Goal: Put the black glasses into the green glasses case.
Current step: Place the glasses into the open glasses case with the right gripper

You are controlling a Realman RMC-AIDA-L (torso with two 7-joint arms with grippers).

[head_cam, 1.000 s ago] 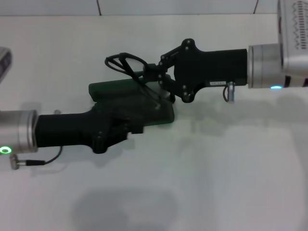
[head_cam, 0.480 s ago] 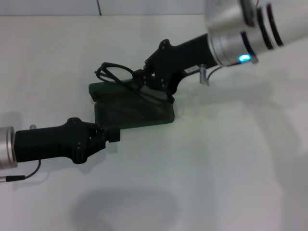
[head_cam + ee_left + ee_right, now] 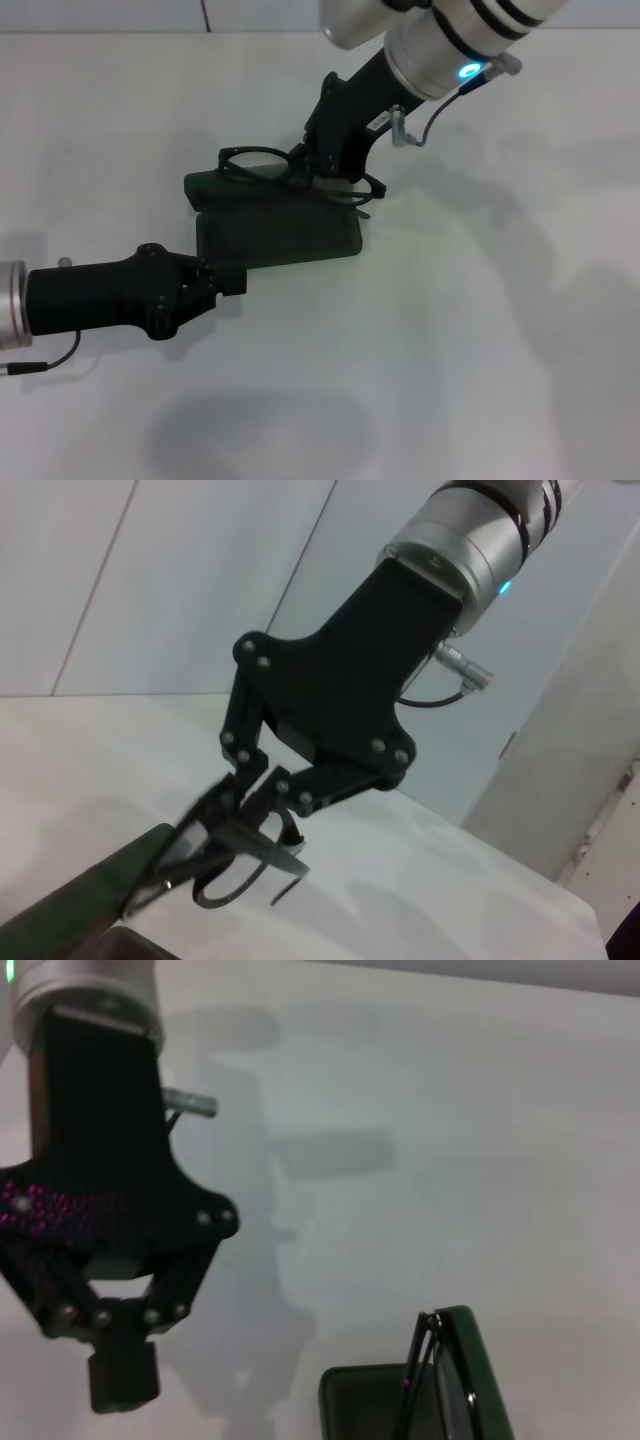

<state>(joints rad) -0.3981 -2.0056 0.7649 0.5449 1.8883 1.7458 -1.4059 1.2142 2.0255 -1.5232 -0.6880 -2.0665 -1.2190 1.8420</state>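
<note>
Black glasses (image 3: 300, 178) pinched tight in my right pincer (image 3: 305, 165), tilted over green glasses case (image 3: 280, 235) hinge edge; released now, a temple could snag the lid and slide onto the counter (image 3: 480, 330).

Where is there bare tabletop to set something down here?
Free: the table right of the green glasses case, and the near strip. Crowded: the case, with the right end effector holding the black glasses and the left end effector beside it.
</note>
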